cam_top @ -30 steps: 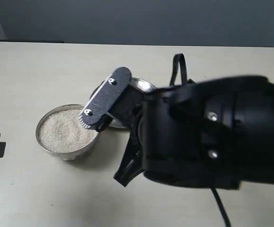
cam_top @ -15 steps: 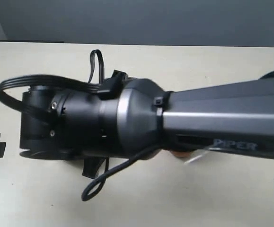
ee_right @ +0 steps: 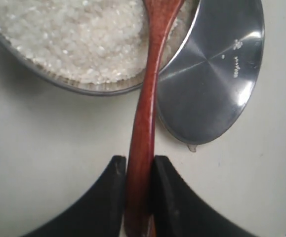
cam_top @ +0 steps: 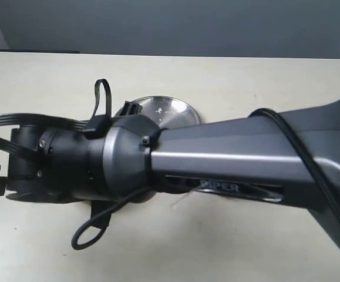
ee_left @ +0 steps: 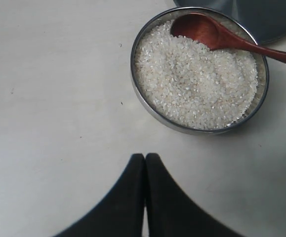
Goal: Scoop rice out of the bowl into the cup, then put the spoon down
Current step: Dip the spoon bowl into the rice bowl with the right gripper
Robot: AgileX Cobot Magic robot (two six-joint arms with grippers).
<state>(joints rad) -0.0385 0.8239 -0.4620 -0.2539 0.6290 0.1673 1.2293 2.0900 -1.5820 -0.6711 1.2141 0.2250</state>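
The spoon (ee_right: pixel 146 98) is held by the right gripper (ee_right: pixel 139 167): its thin handle is clamped between the two black fingers (ee_right: pixel 105 197), and the jaws are pressed against both sides of the wood. The handle is passed over the rim of the bowl (ee_left: pixel 133 64), and the oval head is laid on the rice (ee_left: pixel 197 84) at the edge of the bowl, hollow side up. The bowl is filled with rice almost to the rim and is placed on the table (ee_left: pixel 49 98), just beside a flat steel plate (ee_right: pixel 212 74); whether the two are touching cannot be told. The left gripper (ee_left: pixel 145 165) is seen near the bowl but apart from it, its jaws brought together with nothing between them. In the exterior view the bowl is hidden by the right arm (cam_top: pixel 216 158), and only a part of the plate is seen behind it.
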